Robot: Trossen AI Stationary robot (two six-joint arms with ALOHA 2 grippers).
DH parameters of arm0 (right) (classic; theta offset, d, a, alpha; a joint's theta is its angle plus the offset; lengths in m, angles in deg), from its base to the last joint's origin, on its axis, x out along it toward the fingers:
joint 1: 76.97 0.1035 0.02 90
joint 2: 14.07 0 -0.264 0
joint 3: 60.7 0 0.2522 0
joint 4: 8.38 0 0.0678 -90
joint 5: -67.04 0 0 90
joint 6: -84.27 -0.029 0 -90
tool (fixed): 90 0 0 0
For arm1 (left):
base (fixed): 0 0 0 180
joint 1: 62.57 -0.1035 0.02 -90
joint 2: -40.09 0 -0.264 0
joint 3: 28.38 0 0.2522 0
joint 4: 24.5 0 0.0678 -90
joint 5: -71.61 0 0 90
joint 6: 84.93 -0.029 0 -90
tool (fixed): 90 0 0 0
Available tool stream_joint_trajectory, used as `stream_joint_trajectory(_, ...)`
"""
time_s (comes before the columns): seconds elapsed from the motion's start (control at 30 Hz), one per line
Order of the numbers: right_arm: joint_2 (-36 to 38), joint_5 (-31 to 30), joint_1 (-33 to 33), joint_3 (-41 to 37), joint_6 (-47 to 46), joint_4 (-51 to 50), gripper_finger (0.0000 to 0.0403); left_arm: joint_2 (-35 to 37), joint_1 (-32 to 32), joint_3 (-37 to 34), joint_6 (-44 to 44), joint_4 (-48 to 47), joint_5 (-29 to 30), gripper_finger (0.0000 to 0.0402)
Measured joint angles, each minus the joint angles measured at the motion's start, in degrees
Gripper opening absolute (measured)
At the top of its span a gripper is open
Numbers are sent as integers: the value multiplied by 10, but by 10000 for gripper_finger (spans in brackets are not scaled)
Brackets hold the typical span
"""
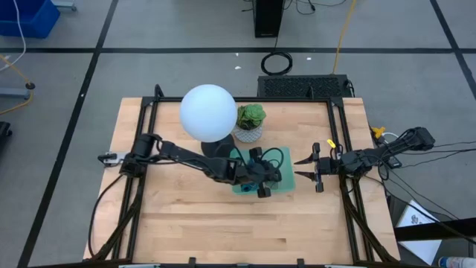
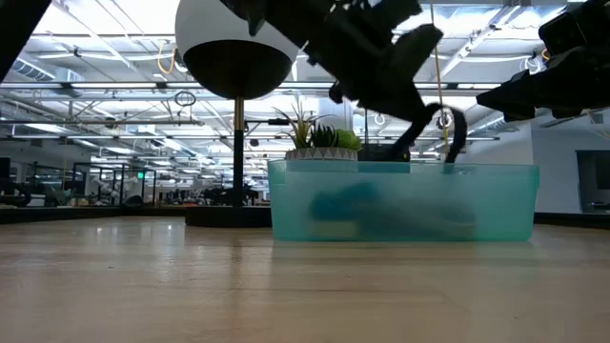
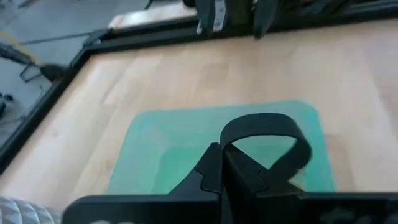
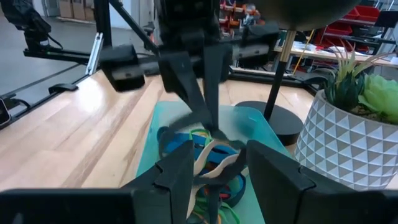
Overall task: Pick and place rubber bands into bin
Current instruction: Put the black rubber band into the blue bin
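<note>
With the left claw [image 1: 262, 181] pinched on a black rubber band [image 3: 266, 134] above the bin [image 1: 286, 158], lower before you release; the right claw [image 1: 305, 168] waits part open beside the bin.

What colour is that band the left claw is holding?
Black; the rubber band in the left gripper shows best in the left wrist view.

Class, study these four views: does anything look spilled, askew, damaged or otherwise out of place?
Nothing stands out. The rubber bands lie heaped inside the bin, none seen on the table. The left gripper hangs above the bin, shut on a black rubber band. The right gripper waits open beside it.
</note>
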Motion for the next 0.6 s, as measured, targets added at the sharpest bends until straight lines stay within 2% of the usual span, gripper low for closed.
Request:
stream_joint_trajectory(0.17, 0, 0, 0, 0, 0, -4, 141, -13, -7, 0, 36, -16, 2, 8)
stream_joint_trajectory(0.6, 0, 0, 0, 0, -1, -3, 141, -13, -13, 0, 144, -153, -11, 8)
